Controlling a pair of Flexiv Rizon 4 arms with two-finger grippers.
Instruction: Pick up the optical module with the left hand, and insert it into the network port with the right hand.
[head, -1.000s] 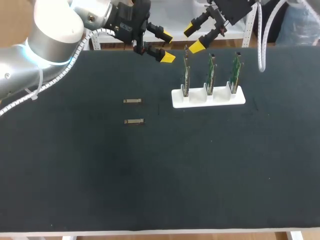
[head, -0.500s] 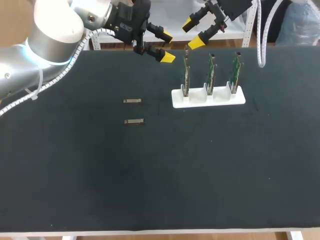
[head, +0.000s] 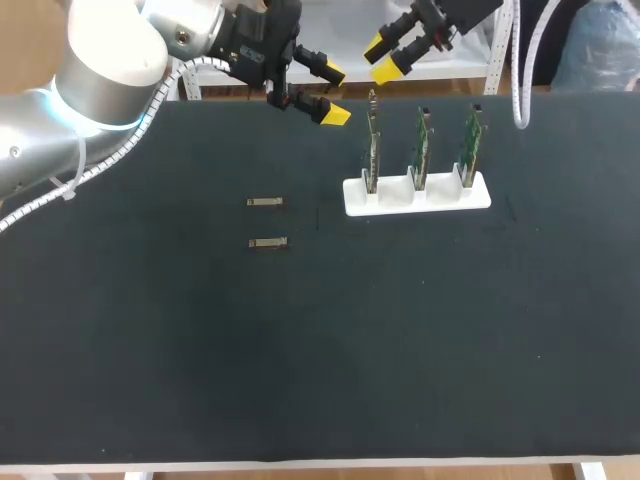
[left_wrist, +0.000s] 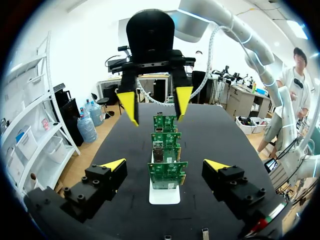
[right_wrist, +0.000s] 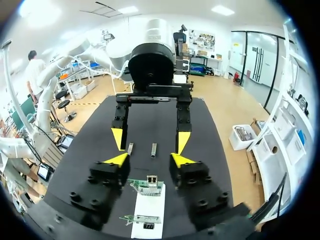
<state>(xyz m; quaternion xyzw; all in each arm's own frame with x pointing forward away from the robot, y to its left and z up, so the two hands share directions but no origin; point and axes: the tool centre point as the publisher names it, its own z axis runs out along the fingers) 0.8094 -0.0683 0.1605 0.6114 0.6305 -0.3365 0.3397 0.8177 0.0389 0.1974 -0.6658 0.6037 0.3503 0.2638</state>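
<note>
Two small grey optical modules (head: 265, 202) (head: 268, 243) lie flat on the black table, left of the middle. Three green boards stand upright in a white holder (head: 416, 195); the nearest board (right_wrist: 147, 187) carries a metal port. My left gripper (head: 335, 93) hangs open and empty above the table's far edge, left of the boards. My right gripper (head: 381, 58) is higher and just beyond the leftmost board (head: 372, 150), its fingers a modest way apart with nothing between them. The two grippers face each other beyond the boards (left_wrist: 166, 170). Past my right gripper (right_wrist: 149, 160) lie both modules (right_wrist: 130, 148) (right_wrist: 153, 150).
The white holder (left_wrist: 164, 194) lies lower than my left gripper (left_wrist: 165, 165) and the right gripper (left_wrist: 155, 102). The black mat (head: 320, 350) stretches wide toward the table's front edge. A white cable (head: 520, 100) hangs from my right arm over the far right.
My right gripper's fingers have drawn closer together and it has risen a little away from the boards. The left arm and the modules have not moved.
</note>
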